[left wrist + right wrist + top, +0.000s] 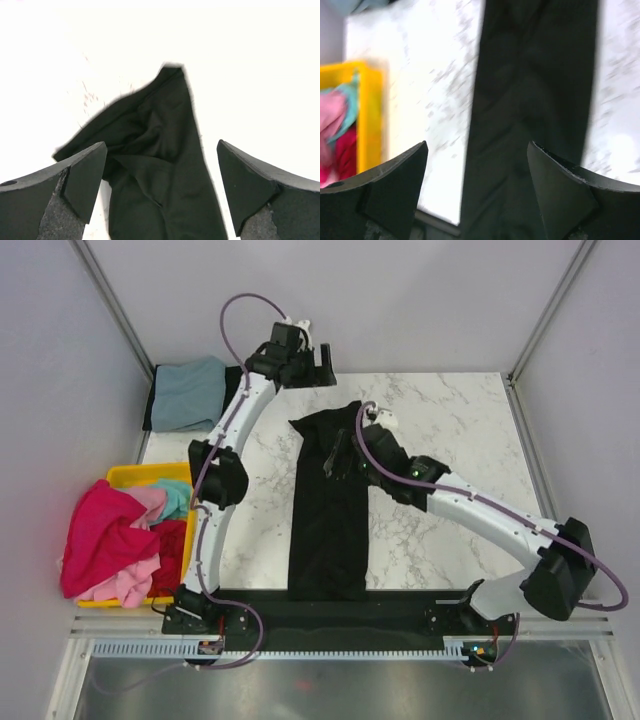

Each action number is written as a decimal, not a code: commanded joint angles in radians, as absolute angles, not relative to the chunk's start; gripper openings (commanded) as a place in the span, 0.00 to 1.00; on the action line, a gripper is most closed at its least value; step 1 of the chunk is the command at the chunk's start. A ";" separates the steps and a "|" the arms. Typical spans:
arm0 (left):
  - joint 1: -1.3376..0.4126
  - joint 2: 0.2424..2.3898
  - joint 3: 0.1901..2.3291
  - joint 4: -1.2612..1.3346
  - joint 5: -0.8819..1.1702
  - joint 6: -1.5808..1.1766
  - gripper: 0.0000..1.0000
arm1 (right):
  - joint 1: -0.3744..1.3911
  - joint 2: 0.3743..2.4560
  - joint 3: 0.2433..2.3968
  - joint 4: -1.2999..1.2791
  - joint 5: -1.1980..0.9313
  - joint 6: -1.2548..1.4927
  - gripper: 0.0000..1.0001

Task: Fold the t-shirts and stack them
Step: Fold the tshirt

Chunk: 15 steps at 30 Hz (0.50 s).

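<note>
A large black t-shirt (pixel 328 530) lies folded into a long narrow strip down the middle of the marble table, its far end rumpled. My left gripper (pixel 320 365) hangs open and empty above the table just beyond that far end; its wrist view shows the gripper (pixel 161 144) over the rumpled cloth (pixel 155 120). My right gripper (pixel 342 455) is open and empty high above the shirt's upper part; in its wrist view the gripper (pixel 477 145) hovers over the black strip (pixel 535 75). A folded grey-blue t-shirt (pixel 190 392) lies at the back left on a black one (pixel 149 405).
A yellow bin (pixel 135 476) at the left edge holds a heap of magenta (pixel 100 535), pink (pixel 130 585), teal (pixel 175 498) and red (pixel 172 550) shirts; it also shows in the right wrist view (pixel 367 115). A black mat (pixel 400 605) runs along the near edge.
</note>
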State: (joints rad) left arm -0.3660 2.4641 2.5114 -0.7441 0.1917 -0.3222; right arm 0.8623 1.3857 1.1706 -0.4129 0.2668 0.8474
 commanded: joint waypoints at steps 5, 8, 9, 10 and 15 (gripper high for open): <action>-0.328 2.088 2.422 -0.675 0.147 -0.241 1.00 | 0.712 1.751 1.448 -0.475 0.271 0.579 0.84; -0.328 1.945 2.263 -0.675 0.130 -0.262 1.00 | 0.669 1.937 1.606 -0.485 0.215 0.555 0.80; -0.328 1.904 2.217 -0.675 0.132 -0.271 1.00 | 0.658 1.980 1.690 -0.486 0.190 0.551 0.79; -0.330 1.837 2.124 -0.675 0.138 -0.282 0.99 | 0.635 2.021 1.730 -0.485 0.136 0.546 0.78; -0.328 1.623 1.828 -0.658 0.153 -0.322 0.94 | 0.588 2.259 1.992 -0.485 0.025 0.528 0.75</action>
